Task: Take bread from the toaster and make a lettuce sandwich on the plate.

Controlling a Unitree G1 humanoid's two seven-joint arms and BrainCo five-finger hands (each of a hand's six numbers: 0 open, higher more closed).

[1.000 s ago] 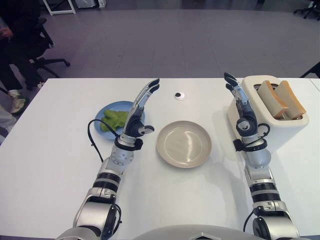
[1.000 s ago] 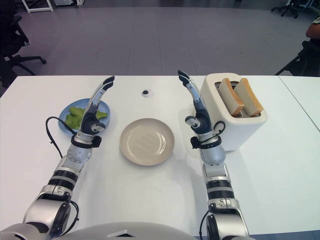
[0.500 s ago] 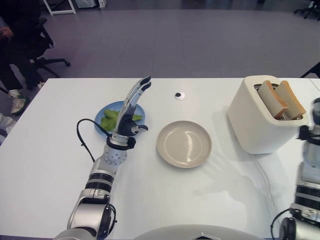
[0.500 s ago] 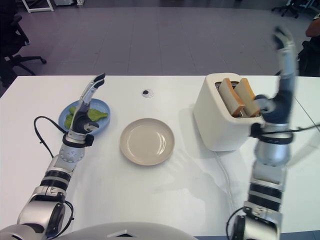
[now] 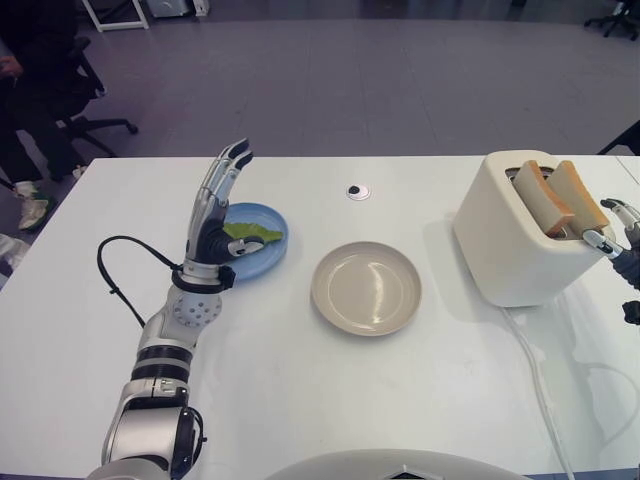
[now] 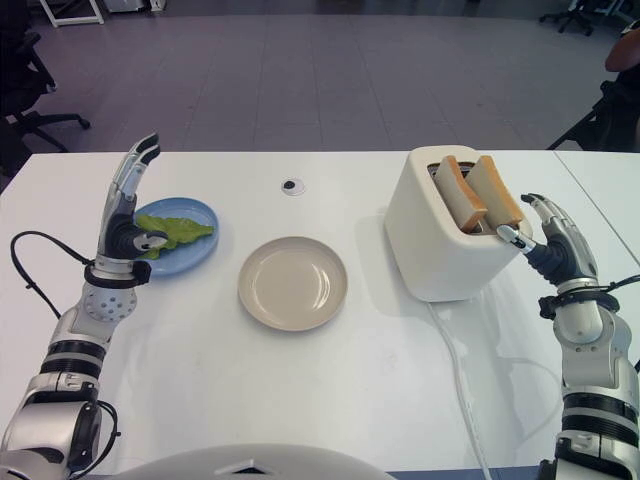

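— what's nearest us?
— the plate, bare, in the middle of the table. from it, the toaster sits at about 3 o'clock. the right hand is just beside the toaster's right edge, fingers spread and loose, gripping nothing.
— and the bread?
— two bread slices stand tilted in the slots, tops well proud of the toaster. i'd judge them light, fairly stiff if toasted, and crumbly at the crust. pinch one gently by its exposed upper part, across the flat faces. lift it straight up so the toaster doesn't drag along.
— lettuce?
— further back, at about 10 o'clock from the plate, the lettuce lies on the blue dish. it's probably soft, floppy and a bit slick, so take it lightly at an edge. the left hand stands upright at the dish's near-left rim, fingers straight, empty.
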